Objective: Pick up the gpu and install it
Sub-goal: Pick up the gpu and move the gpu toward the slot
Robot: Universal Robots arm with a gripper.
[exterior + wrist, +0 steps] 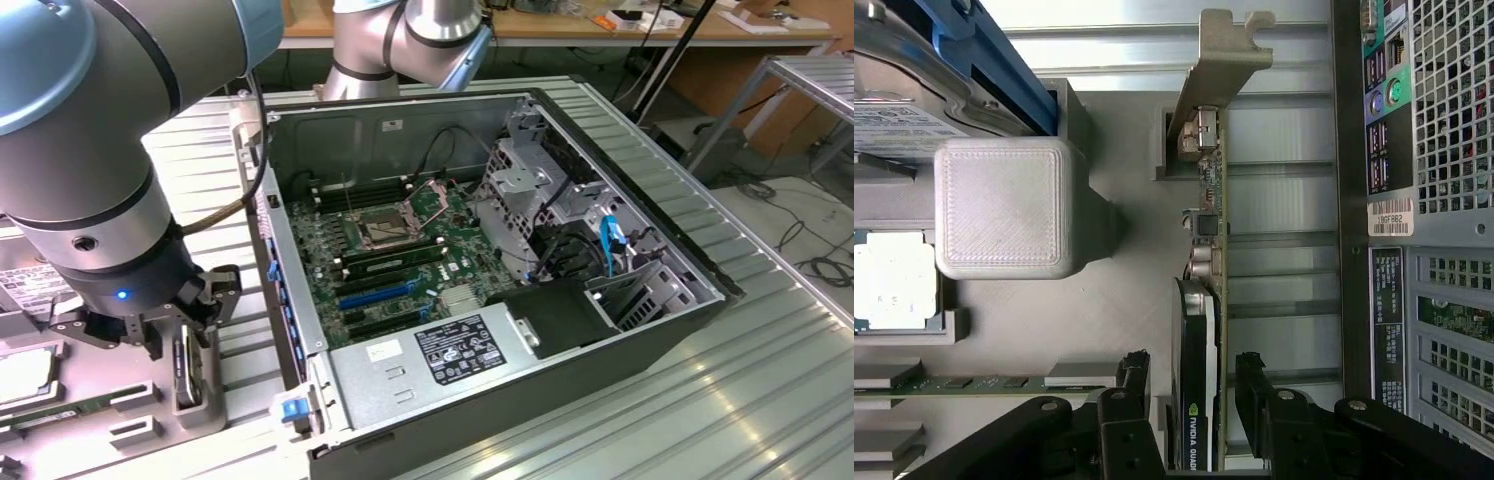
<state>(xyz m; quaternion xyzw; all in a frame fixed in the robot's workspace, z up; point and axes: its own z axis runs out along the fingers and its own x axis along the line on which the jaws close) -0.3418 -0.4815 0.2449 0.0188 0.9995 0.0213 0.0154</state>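
The two black fingers [1252, 395] are standing open nearest the lens, one on each side of the graphics card [1199, 330]. A narrow gap is showing on both sides, so they are gripping nothing. The card is standing on its long edge in a slot of a grey holder [1124, 300], with its silver bracket [1219, 60] pointing away from the fingers. The arm [94, 200] is reaching straight down over the holder at the exterior view's left, its wrist hanging vertical. On one flank of the card, bare ribbed bench [1279, 200] is lying between it and the rear panel of the computer case [1414, 300]. On the other flank, a grey block [1004, 205] is rising close by. The case is lying on its side with the lid off, its motherboard [387, 250] facing up.
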